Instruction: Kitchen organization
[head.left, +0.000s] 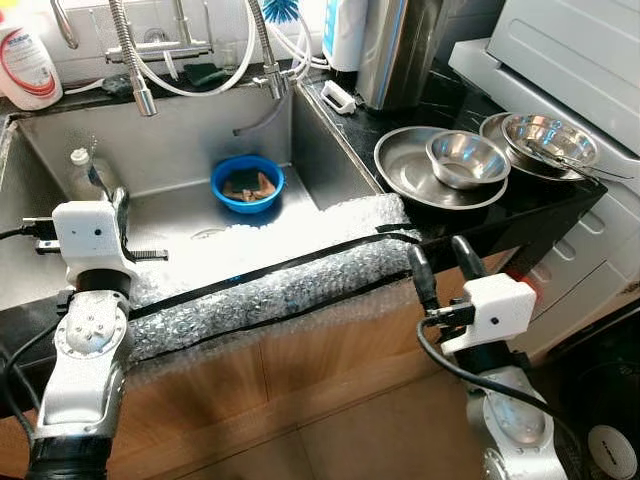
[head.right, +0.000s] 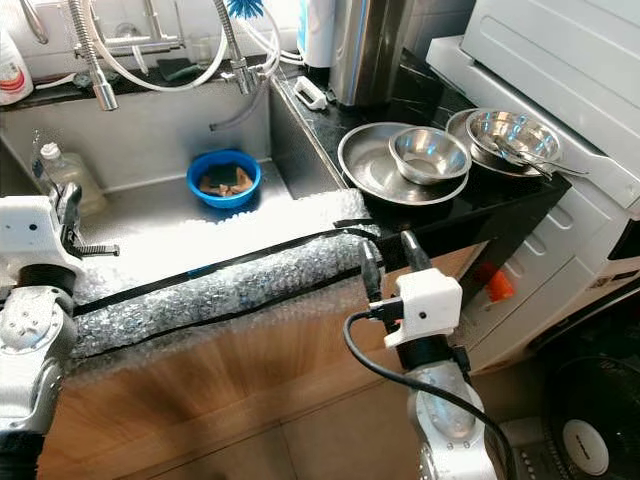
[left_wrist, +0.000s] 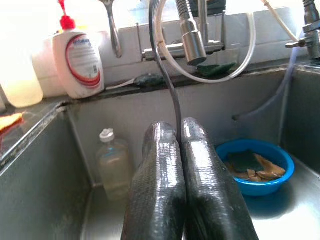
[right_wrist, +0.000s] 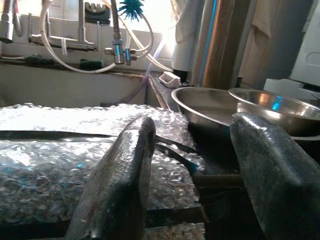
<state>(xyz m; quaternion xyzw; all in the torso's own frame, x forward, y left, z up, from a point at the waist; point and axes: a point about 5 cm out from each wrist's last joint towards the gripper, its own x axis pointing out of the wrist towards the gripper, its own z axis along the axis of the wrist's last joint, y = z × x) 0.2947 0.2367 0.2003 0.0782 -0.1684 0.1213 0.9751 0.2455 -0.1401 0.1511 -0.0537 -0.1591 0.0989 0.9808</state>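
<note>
Over sink (head.left: 60, 270), head view: left gripper (head.left: 118, 205) near bottle (head.left: 83, 172); blue bowl (head.left: 247, 183) in basin; steel bowls (head.left: 467, 158) on counter. Left wrist view: fingers (left_wrist: 160, 185) pressed together. Right wrist view: right gripper (right_wrist: 192, 165) fingers apart, facing bubble wrap (right_wrist: 60, 160).

before us we see a black stone counter (head.left: 560, 205) above warm wooden cabinet fronts (head.left: 300, 375), a pale tiled back wall (left_wrist: 260, 37) brightly lit, and a white appliance (head.left: 570, 50) beside it.

A big shiny plate (head.left: 405, 170) sits on the black table (head.left: 560, 200) with a small steel bowl (head.left: 466, 158) inside it. Two more shiny bowls (head.left: 548, 139) sit stacked just beside.
</note>
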